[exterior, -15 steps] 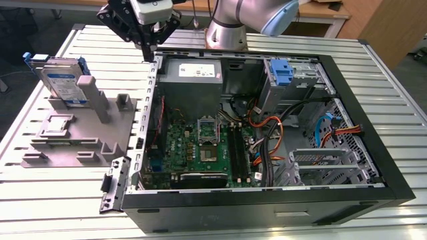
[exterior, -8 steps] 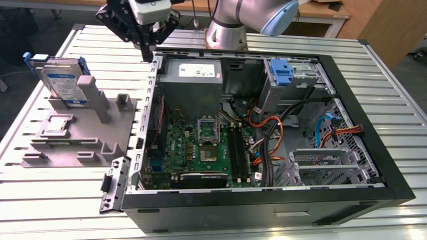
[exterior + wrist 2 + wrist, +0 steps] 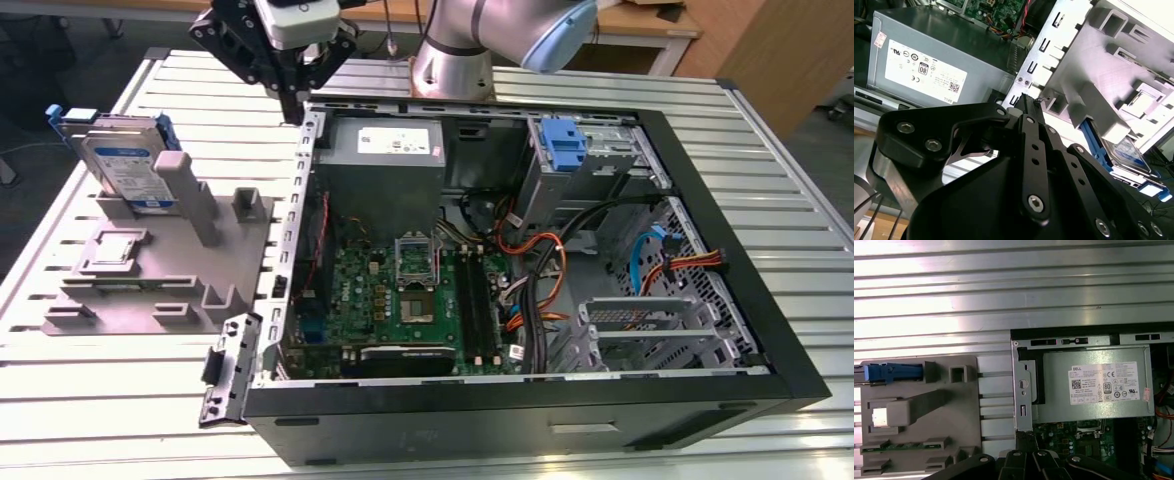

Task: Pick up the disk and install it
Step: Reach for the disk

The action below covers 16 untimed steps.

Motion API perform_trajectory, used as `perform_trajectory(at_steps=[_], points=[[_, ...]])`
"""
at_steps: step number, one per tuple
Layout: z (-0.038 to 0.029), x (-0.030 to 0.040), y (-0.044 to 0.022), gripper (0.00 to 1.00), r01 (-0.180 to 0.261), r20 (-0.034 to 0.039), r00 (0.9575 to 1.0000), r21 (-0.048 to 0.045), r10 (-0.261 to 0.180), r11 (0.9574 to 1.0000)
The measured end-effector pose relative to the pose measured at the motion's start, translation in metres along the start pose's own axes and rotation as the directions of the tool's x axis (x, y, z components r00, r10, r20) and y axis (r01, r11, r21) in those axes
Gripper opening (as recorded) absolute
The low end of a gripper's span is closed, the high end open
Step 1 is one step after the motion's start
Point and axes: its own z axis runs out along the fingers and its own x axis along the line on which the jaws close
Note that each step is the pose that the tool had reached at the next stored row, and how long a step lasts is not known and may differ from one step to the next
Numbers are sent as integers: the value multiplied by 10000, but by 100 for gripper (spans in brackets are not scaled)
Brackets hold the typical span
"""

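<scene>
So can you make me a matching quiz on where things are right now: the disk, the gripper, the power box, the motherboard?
Things: 1 disk; 2 gripper; 3 power-supply box; 4 motherboard.
Places: A flat on the case floor; B standing in the grey holder beside the case; C over the case's rim; D inside the case, white sticker up.
Pairs: 1-B; 2-C; 3-D; 4-A.

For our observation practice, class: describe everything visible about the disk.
The disk is a flat silver drive with a white, blue-banded label and blue side rails. It stands on edge in the grey fixture, at the exterior view's left of the computer case, with only the fixture touching it.
</scene>
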Motion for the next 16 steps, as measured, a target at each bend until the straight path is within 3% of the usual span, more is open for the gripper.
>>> perform_trajectory(at_steps=[16], points=[[5,29,-2,10,0,-6,10000,0,0,10000]])
